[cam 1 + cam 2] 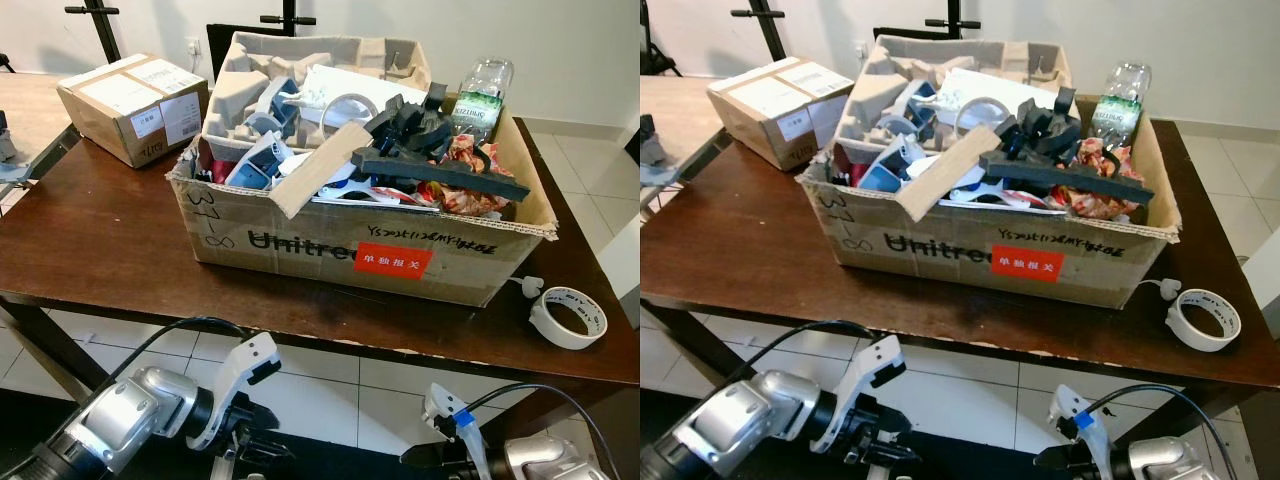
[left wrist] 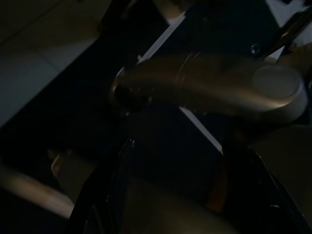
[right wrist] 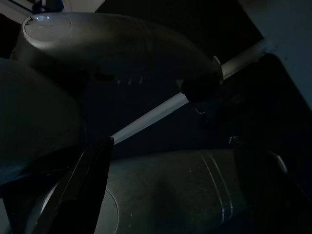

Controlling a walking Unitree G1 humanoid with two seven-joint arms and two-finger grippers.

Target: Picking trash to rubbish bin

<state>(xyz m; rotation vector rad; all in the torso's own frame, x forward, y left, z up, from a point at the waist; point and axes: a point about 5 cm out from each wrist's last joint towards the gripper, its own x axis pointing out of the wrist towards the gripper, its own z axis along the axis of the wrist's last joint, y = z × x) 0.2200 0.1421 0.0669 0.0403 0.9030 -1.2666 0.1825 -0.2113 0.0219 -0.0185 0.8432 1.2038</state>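
Trash: mixed lot heaped in an open cardboard box (image 1: pixel 300 240) printed "Unitree", with a red label on its front wall, standing mid-way on a dark wooden table (image 1: pixel 110 240). Contents, from the top: a light wooden slat (image 1: pixel 318 170) lying on the slant over the near rim; a black foam strip (image 1: pixel 440 172) with its long axis running across the box toward the right; moulded pulp packaging (image 1: pixel 250 80) at the back left; crumpled red-patterned wrapper (image 1: pixel 470 160) at the right; a clear plastic bottle (image 1: pixel 482 95) at the far right corner, upright or nearly so. Just beside the box on the right, a roll of white tape (image 1: pixel 567 317) lies flat near the table edge. Close beside the box at the far left, a small sealed carton (image 1: pixel 130 105). Left gripper (image 1: pixel 240 430) and right gripper (image 1: pixel 440 450) both hang low below the near table edge, in shade; their fingers are parted, and nothing is seen held. Judgement: the lot lies ahead of and above both arms; the tape roll and foam strip are nearer the right arm, the slat nearer the left. No rubbish bin can be made out.
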